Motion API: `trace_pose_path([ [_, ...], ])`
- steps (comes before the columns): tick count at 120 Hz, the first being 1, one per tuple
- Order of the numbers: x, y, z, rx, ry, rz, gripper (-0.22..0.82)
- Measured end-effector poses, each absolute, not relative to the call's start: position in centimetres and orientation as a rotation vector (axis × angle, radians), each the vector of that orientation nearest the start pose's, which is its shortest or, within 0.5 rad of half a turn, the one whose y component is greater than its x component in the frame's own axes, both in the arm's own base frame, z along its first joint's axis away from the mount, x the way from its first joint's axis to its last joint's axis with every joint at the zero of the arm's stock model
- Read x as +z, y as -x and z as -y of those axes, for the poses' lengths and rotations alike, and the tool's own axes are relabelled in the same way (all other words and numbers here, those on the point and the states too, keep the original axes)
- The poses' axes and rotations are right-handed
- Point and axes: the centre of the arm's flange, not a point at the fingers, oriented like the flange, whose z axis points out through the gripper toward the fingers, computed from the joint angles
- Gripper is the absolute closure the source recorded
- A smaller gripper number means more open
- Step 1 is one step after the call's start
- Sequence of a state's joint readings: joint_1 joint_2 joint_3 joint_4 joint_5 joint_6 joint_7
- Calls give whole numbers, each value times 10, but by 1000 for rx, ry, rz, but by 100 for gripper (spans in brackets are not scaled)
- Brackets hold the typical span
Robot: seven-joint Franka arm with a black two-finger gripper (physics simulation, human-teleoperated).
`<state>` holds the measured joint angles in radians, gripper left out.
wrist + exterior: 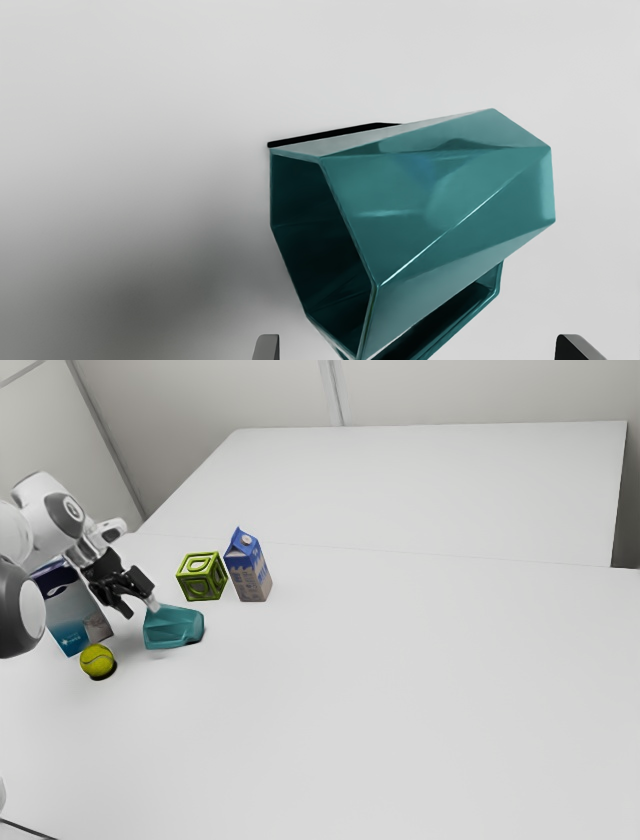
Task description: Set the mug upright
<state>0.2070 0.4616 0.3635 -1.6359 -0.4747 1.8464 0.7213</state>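
The black gripper (139, 606) is at the exterior view's left, close beside the teal mug (173, 628), which lies on its side on the table. In the wrist view, the faceted mug (440, 200) shows its dark open mouth to one side and its handle toward the fingers. Wide apart stand the two fingertips of the gripper (421, 346), open, with part of the mug and its handle showing in the span between them. Whether a finger touches the mug cannot be told.
A green cube (202, 577) and a blue-and-grey milk carton (250, 568) stand behind the mug. The yellow-green ball (98, 661) lies at the exterior view's left, near a white-and-blue box (78, 615) partly behind the arm. The white table (400, 680) extends toward the exterior view's right.
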Motion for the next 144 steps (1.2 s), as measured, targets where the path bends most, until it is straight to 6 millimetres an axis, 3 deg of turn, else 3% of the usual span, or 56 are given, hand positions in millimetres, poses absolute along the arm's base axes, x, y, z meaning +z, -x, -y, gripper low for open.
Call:
trace_pose_path([
  [51, 321, -586, -291, -92, 3600, -10, 0],
  [112, 295, -572, -298, -175, 3718, 78, 1],
  [128, 292, -571, -298, -189, 3727, 70, 8],
  [144, 292, -572, -297, -201, 3728, 53, 22],
])
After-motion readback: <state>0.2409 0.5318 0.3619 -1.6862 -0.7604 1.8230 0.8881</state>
